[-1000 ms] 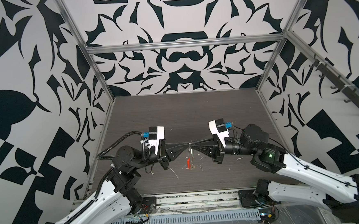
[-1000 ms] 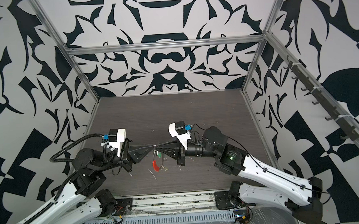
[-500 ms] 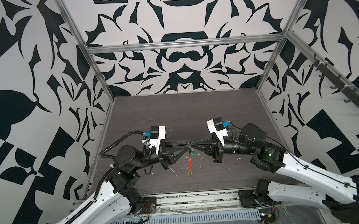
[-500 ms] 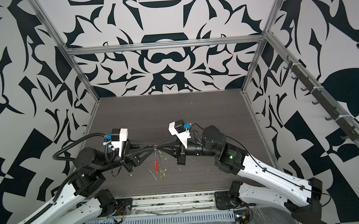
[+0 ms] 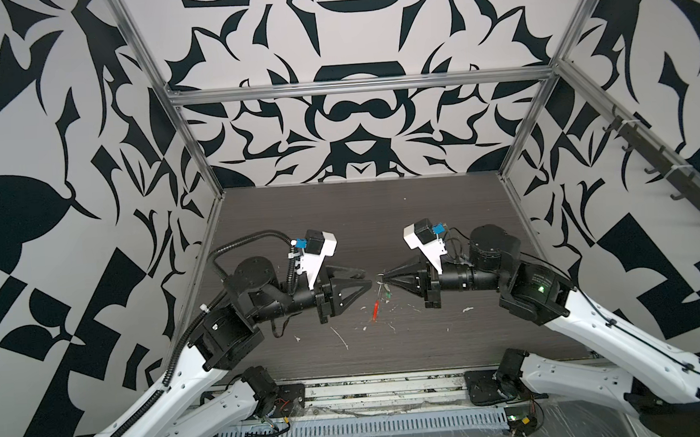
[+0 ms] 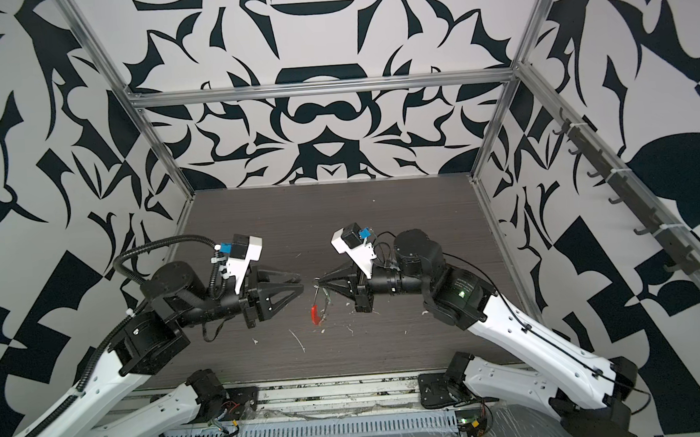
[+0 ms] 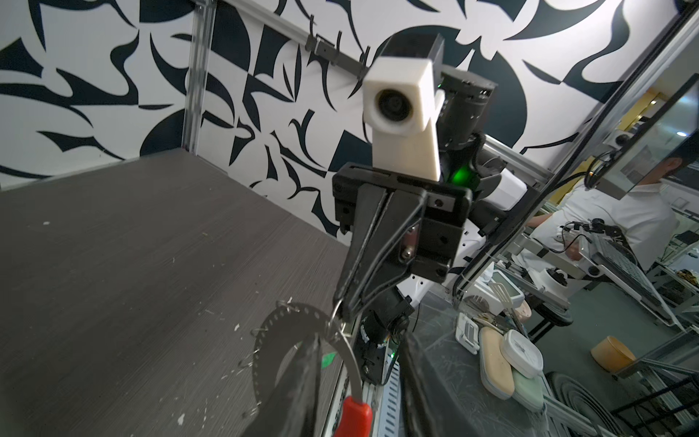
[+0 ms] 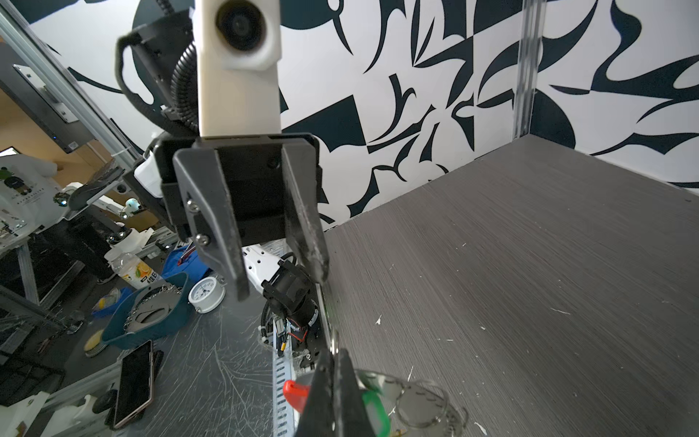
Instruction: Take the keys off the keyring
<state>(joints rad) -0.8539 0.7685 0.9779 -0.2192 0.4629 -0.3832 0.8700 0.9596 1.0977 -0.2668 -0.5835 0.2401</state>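
Note:
In both top views the keyring hangs from my right gripper, which is shut on its top. Its red sleeve points down at the table. A green tag of the keys dangles beside it; the key blades are too small to make out. My left gripper stands open and empty just left of the keyring, not touching it. The left wrist view shows the grey hoop, red sleeve and green tag past my left gripper. The right wrist view shows my right gripper, the red sleeve and the green tag.
The dark wood-grain table carries small white scraps under and in front of the grippers. Patterned walls with metal posts close in three sides. A slotted metal rail runs along the front edge, between the two arm bases.
My left gripper has opened and let go of the keyring. The keyring now hangs from the right gripper alone, with the red sleeve slightly higher.

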